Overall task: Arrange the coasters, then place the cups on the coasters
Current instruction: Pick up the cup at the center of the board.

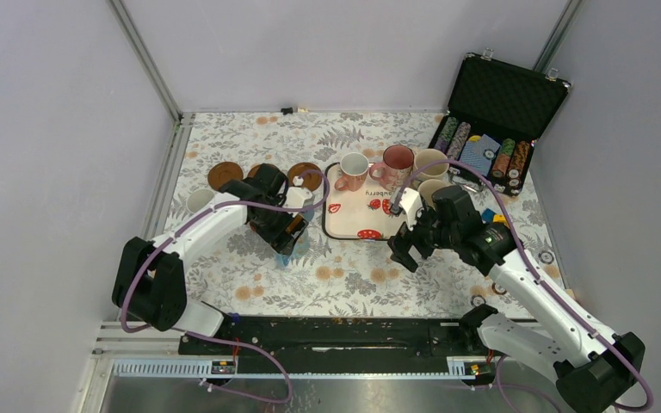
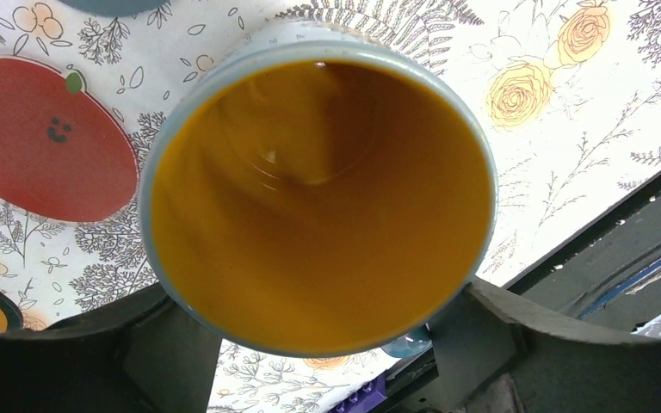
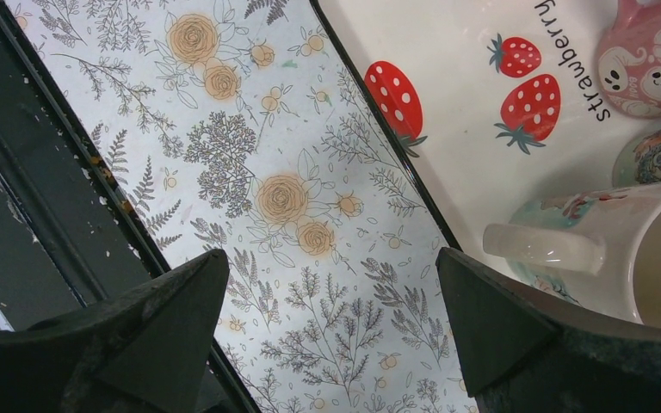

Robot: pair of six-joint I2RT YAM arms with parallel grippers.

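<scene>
Yellow-lined mug (image 2: 318,206) sits between fingers of the left gripper (image 2: 310,331); pinching or not, I cannot tell. Right gripper (image 3: 331,327) hangs spread, empty. Next: firm grip, then lift onto the red coaster (image 2: 43,142)

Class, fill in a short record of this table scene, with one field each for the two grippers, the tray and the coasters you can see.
left gripper: fingers either side of the blue cup, which is yellow inside; firm grip not certain
right gripper: open, empty, over the tablecloth beside the tray
tray: white, strawberry print, holds several cups including the pink cup
brown coasters: on the table, left of the tray
red coaster: flat, beside the blue cup
</scene>
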